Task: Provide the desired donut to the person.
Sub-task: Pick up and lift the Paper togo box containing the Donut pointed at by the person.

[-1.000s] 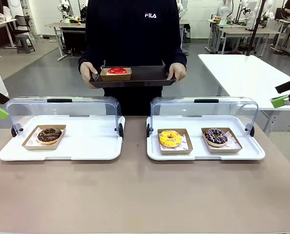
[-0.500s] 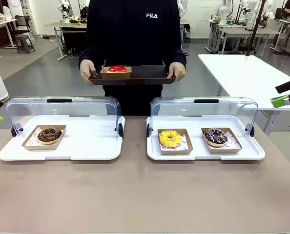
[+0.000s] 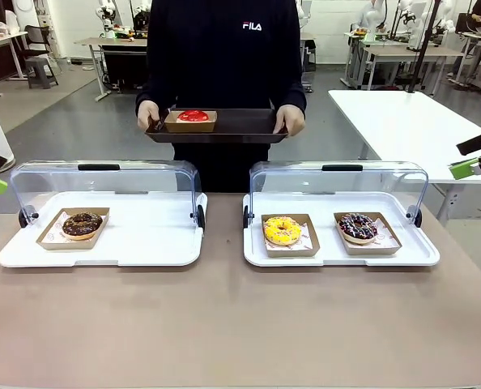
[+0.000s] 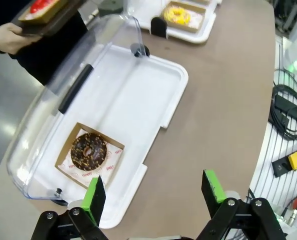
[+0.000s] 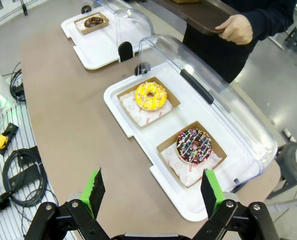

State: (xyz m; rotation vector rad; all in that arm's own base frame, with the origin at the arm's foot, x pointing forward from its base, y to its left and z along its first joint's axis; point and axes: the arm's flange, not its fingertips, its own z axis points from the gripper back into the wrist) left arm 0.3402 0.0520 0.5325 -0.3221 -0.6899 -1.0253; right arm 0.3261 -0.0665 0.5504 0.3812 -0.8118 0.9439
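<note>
Both grippers are spread wide and hold nothing. The left gripper (image 4: pixel 153 186) hangs near a lidded case holding a chocolate donut (image 4: pixel 89 151). The right gripper (image 5: pixel 152 185) hangs near a yellow donut (image 5: pixel 150 95) and a sprinkled donut (image 5: pixel 194 145). Across the table, the person (image 3: pixel 220 57) holds a dark tray (image 3: pixel 244 124) bearing a red-iced donut (image 3: pixel 193 117).

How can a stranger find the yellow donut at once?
Look at the white tray on the robot's right side of the table. Two boxed donuts lie there; the yellow donut lies nearer the table's middle than the dark donut, and alone has yellow icing.
</note>
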